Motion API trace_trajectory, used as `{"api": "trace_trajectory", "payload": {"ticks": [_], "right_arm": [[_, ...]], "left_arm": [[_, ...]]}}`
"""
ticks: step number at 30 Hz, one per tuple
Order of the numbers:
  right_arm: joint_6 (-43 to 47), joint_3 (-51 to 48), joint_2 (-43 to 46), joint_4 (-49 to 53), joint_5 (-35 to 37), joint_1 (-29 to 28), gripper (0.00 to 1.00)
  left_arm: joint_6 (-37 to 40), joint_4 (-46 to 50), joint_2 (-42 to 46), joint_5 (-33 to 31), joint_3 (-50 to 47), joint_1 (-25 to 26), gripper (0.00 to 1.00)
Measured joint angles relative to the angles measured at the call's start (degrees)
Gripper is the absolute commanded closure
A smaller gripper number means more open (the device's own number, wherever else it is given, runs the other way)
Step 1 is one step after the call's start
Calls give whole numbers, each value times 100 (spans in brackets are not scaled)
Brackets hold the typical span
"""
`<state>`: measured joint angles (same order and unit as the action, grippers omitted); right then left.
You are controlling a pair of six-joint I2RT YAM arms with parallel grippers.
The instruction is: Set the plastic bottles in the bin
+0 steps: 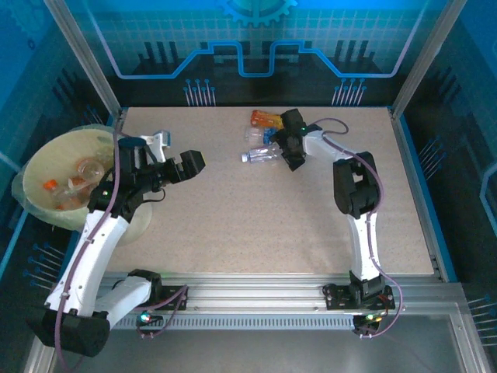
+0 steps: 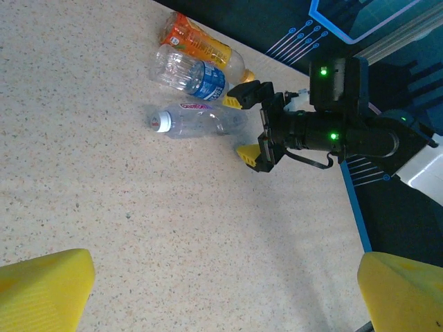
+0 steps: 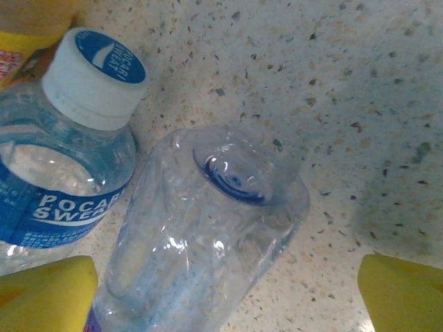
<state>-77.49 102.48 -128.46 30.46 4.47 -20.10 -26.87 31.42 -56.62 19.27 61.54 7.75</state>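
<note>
Three plastic bottles [image 1: 260, 138] lying at the far middle of the table [image 1: 233, 225]; more already in the bin [image 1: 39, 159] at left.

Top view: right gripper [image 1: 283, 151] at the group, far nearer than left gripper [image 1: 192, 163], spread and empty beside the bin.

Left wrist view: clear bottle [image 2: 197, 121] flat, long axis left–right, cap leftward, base end between the right jaws.

Right wrist view: jaws spread astride that bottle, not clamped. Legible: "POCARI SWEAT" on the neighbouring blue label [image 3: 55, 200].
</note>
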Motion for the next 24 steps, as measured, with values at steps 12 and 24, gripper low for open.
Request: {"api": "trace_trajectory", "payload": {"ticks": [12, 24], "right_arm": [[-24, -614, 197, -149, 35, -20, 23], [463, -2249, 1399, -564, 153, -20, 38]], "left_arm": [[4, -4, 0, 0, -22, 0, 1], [0, -37, -55, 4, -96, 0, 1]]}}
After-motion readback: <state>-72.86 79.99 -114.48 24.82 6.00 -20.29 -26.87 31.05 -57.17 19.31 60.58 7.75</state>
